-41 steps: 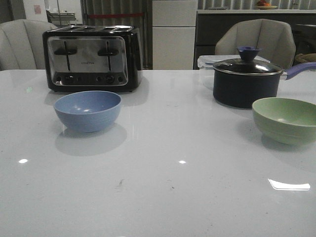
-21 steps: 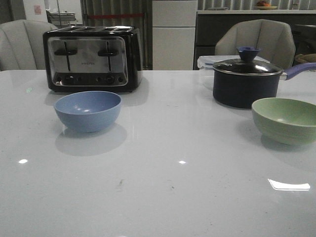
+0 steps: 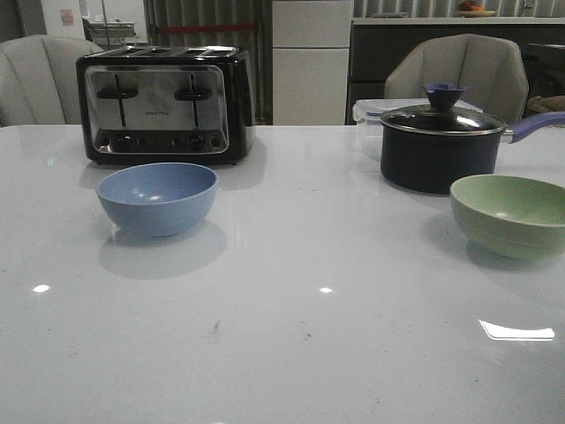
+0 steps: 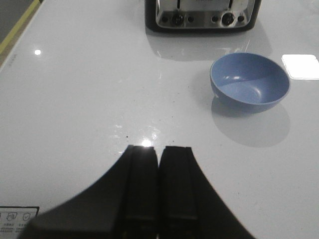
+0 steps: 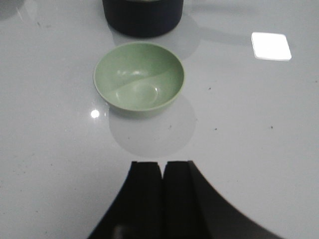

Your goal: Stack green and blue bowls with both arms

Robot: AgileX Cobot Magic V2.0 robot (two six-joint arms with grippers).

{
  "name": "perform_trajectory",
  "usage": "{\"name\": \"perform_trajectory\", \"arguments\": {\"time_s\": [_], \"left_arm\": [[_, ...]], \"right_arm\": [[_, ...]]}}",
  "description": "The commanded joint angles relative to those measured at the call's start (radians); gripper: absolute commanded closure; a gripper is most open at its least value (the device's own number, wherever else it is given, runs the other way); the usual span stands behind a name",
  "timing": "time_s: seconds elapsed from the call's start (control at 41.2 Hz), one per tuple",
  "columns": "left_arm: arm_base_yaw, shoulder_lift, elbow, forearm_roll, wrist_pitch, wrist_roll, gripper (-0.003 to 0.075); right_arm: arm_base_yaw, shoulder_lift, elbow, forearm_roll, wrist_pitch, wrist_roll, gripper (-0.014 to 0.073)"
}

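The left claw (image 4: 158,164) is seen at the lower middle of the left wrist view, its fingers pressed together with only a thin slit between them and nothing held; the right claw (image 5: 162,174) is likewise closed on nothing at the lower middle of the right wrist view. Both are raised above the white desk (image 3: 300,344). In the front view, the blue bowl (image 3: 157,198) is set upright at left of centre, and the green bowl (image 3: 509,215) is set upright at the right edge, well apart from it. Just behind the green bowl a dark lidded pan (image 3: 441,146) is found, and behind the blue bowl a toaster (image 3: 163,104) is placed.
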Motion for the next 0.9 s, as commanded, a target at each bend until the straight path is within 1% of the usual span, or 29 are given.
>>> {"name": "perform_trajectory", "arguments": {"time_s": [0.0,0.073,0.121,0.146,0.17,0.194,0.243,0.291,0.34,0.437,0.51,0.632,0.729,0.802,0.874], "left_arm": [[0.004,0.035,-0.024,-0.009,-0.081,-0.011,0.0626],[0.004,0.053,-0.024,-0.009,-0.085,-0.011,0.0587],[0.004,0.061,-0.024,-0.009,-0.090,-0.011,0.0517],[0.004,0.065,-0.024,-0.009,-0.091,-0.011,0.0465],[0.004,0.067,-0.024,-0.009,-0.092,-0.009,0.0421],[0.004,0.071,-0.024,-0.009,-0.092,-0.007,0.0359],[0.004,0.074,-0.024,-0.009,-0.094,-0.007,0.0270],[0.004,0.074,-0.024,-0.011,-0.094,-0.007,0.0190],[0.004,0.074,-0.024,-0.011,-0.094,-0.007,0.0153],[-0.001,0.074,-0.024,-0.023,-0.103,0.001,0.0163],[-0.030,0.074,-0.024,-0.034,-0.117,0.021,0.0185],[-0.118,0.074,-0.024,-0.041,-0.119,0.035,0.0220],[-0.188,0.074,-0.024,-0.041,-0.119,0.054,0.0225],[-0.229,0.074,-0.024,-0.041,-0.119,0.054,0.0225],[-0.258,0.074,-0.024,-0.041,-0.119,0.054,0.0225]], "right_arm": [[-0.001,0.056,-0.031,-0.007,-0.045,-0.006,0.0534],[-0.001,0.092,-0.031,-0.007,-0.028,-0.006,0.0501],[-0.001,0.111,-0.031,-0.007,-0.018,-0.006,0.0430],[-0.001,0.124,-0.031,-0.007,-0.017,-0.006,0.0390],[-0.001,0.133,-0.031,-0.007,-0.017,-0.006,0.0330],[-0.001,0.144,-0.031,-0.007,-0.017,-0.006,0.0284],[-0.001,0.159,-0.031,-0.007,-0.023,-0.006,0.0181],[-0.001,0.178,-0.031,-0.007,-0.028,-0.006,0.0111],[-0.001,0.198,-0.034,-0.003,-0.028,-0.006,0.0051],[-0.005,0.245,-0.051,0.009,-0.027,-0.005,0.0035],[-0.018,0.288,-0.080,0.011,-0.024,-0.005,0.0035],[-0.065,0.382,-0.156,0.021,-0.001,-0.005,0.0035],[-0.116,0.464,-0.231,0.043,0.016,-0.010,0.0035],[-0.147,0.533,-0.285,0.077,0.025,-0.044,0.0035],[-0.175,0.616,-0.342,0.146,0.043,-0.112,0.0035]]}}
